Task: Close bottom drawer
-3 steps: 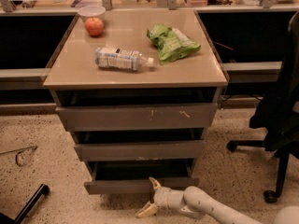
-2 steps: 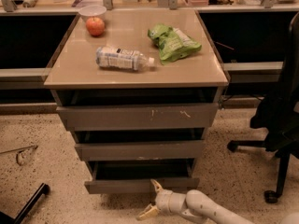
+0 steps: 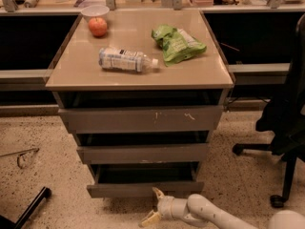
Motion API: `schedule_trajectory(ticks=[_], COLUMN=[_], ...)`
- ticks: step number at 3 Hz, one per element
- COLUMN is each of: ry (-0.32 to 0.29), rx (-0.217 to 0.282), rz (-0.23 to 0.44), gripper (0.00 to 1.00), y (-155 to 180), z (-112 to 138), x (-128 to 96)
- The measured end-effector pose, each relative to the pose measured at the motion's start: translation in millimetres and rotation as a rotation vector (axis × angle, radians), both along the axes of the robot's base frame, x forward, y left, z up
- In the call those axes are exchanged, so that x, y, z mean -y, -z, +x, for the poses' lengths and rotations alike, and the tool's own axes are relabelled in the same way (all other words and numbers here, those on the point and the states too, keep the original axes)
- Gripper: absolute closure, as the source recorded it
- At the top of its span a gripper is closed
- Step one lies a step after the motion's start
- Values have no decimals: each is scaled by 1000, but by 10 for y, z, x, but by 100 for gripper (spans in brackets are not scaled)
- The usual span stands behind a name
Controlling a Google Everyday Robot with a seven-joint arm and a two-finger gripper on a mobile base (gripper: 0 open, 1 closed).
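The bottom drawer (image 3: 143,189) is the lowest of the cabinet's three grey drawers. It stands pulled out, its plain flat front forward of the two above it and its dark interior showing. My gripper (image 3: 152,206) is low in front of it, just below and right of the front's middle, on a white arm reaching in from the lower right. Its two cream fingers are spread apart, the upper fingertip (image 3: 155,192) at the front's lower edge, the lower one (image 3: 147,220) near the floor. It holds nothing.
The cabinet top (image 3: 86,70) carries a lying plastic bottle (image 3: 126,60), a green chip bag (image 3: 177,44), and an apple (image 3: 97,26) by a bowl (image 3: 94,11). A black office chair (image 3: 286,128) stands at right. A black leg (image 3: 28,208) and a wire (image 3: 21,155) lie on the speckled floor at left.
My gripper and arm have shifted slightly right and a little lower in front of the bottom drawer. The drawer looks just as far out as before.
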State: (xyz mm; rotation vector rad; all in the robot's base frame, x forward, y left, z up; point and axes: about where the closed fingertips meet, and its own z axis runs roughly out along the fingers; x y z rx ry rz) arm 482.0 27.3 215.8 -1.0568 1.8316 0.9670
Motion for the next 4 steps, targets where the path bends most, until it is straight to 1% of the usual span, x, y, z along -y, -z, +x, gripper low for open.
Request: schedule_trajectory(ticks=[1,2,3,4], ry=[-52,-117,-108,-99], rx=[-40,-40,40,55], rz=[10,55,65,60], gripper=[0,0,0,0], y=[209,243,244,247], z=[118,204,773,875], x=[-158,-479,-618,-582])
